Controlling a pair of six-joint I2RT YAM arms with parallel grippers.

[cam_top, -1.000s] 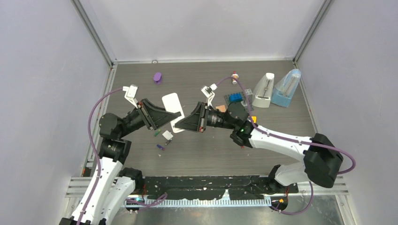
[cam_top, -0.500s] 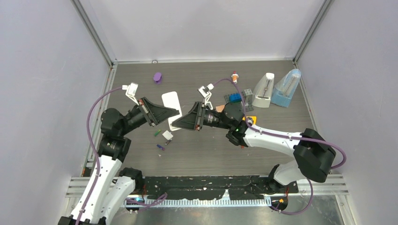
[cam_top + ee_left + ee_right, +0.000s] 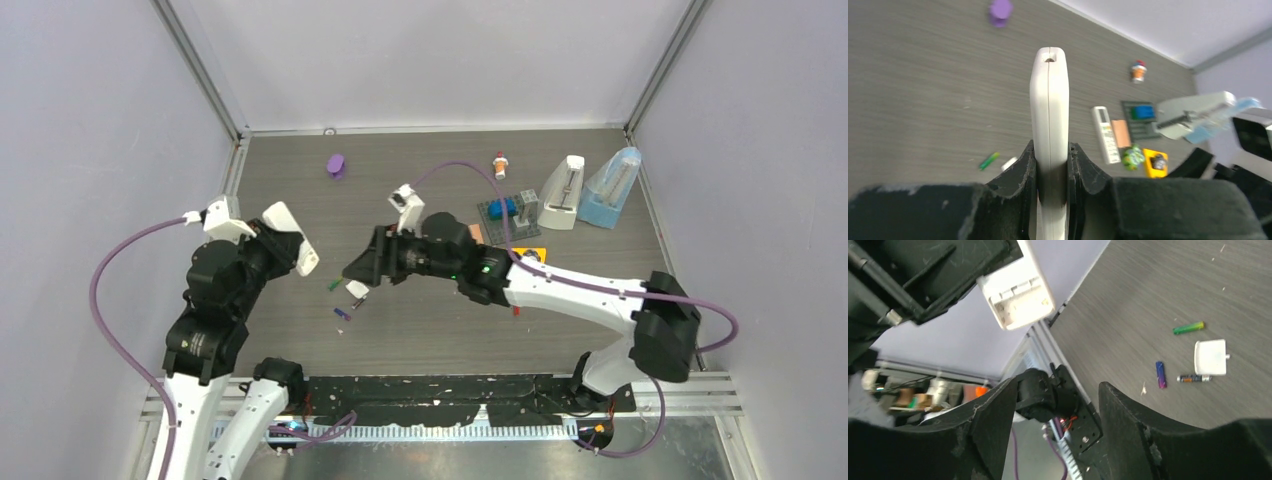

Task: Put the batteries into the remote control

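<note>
Remote control [image 3: 292,238] lifted away leftward by left gripper [image 3: 277,246], right gripper [image 3: 1058,386] released it, jaws opened

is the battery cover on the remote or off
Off: the white cover lies on the table beside the dark battery, and the remote held in the left tool shows an open compartment.

A purple cap [image 3: 336,165] lies far back on the table [image 3: 430,330]. A white metronome [image 3: 563,192] stands just beside a blue metronome [image 3: 613,187].
</note>
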